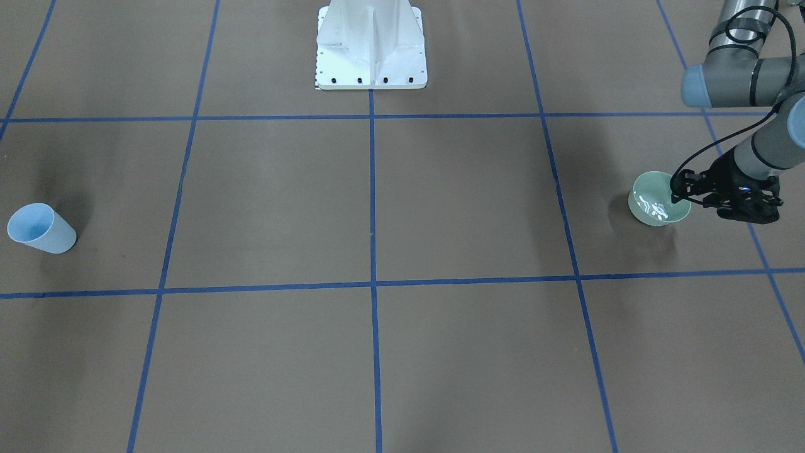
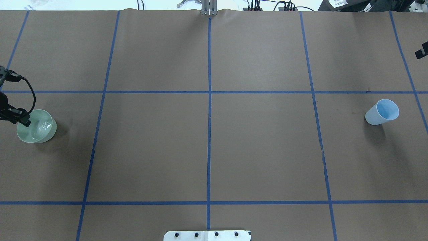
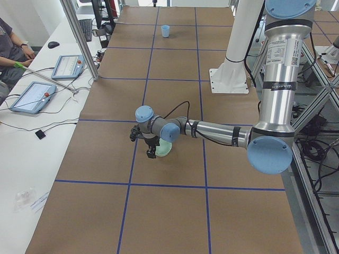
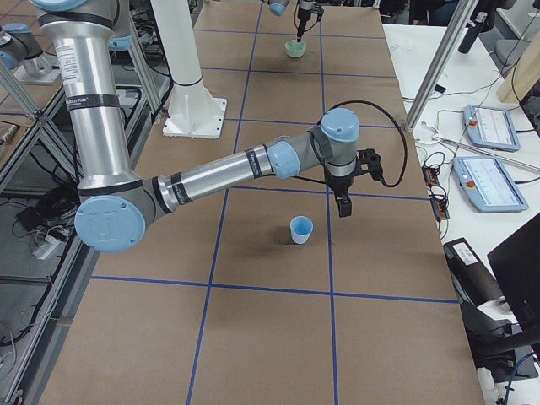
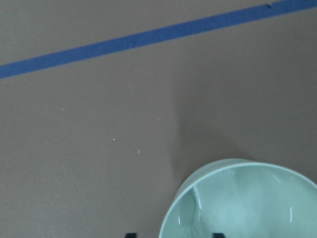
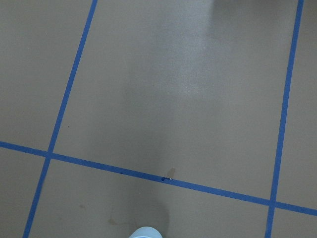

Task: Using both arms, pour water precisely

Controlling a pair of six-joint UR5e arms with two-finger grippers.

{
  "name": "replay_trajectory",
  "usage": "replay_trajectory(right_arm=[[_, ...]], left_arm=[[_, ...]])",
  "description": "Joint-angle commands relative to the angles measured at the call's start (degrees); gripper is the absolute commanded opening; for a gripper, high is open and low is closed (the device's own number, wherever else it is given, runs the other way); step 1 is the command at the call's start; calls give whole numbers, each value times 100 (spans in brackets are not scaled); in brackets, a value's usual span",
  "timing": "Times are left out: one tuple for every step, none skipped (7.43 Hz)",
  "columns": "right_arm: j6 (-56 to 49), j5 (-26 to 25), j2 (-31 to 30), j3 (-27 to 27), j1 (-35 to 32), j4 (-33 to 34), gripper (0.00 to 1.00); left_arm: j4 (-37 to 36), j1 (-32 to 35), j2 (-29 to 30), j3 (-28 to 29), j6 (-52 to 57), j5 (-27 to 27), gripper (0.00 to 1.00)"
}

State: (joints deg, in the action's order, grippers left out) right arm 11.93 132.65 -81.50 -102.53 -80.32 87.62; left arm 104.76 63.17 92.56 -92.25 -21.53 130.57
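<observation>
The left arm (image 3: 212, 128) stretches low over the brown surface (image 2: 260, 144), and its hand (image 1: 679, 190) is down at the pale green bowl (image 2: 36, 127). In the left wrist view two black fingertips (image 5: 130, 235) show at the bottom edge, one outside the bowl's wall and one inside. The gap between them is much wider than the thin rim, so the hand is spread astride the rim and not clamped on it. The bowl stands upright on the surface, in a middle-row square of the blue tape (image 2: 209, 134) grid at the robot's far left, and light glints inside it.

A light blue cup (image 2: 382, 112) stands upright at the robot's far right, well apart from the bowl, with its mouth open upward. The right arm (image 4: 219, 175) reaches out above the surface, and its hand (image 4: 342, 207) hangs with fingers pointing down, near the cup but clear of it and on the side away from the robot. This hand stands wide open. Only the cup's rim shows at the bottom edge of the right wrist view.

The white pedestal (image 1: 371, 47) is bolted at the robot's edge of the surface, on the grid's centre line
</observation>
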Motion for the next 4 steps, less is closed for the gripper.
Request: replay_trajectory(right_arm=[[-68, 15, 160, 66, 60, 315, 99], [-77, 7, 187, 110, 69, 526, 99], [-94, 7, 179, 223, 69, 572, 99], [-94, 7, 170, 338, 69, 590, 99]], left_arm=[[-60, 379, 51, -379, 0, 30, 100], [-217, 633, 69, -660, 0, 30, 100], [-497, 801, 60, -967, 87, 39, 100], [-1083, 1142, 121, -1153, 732, 39, 100]])
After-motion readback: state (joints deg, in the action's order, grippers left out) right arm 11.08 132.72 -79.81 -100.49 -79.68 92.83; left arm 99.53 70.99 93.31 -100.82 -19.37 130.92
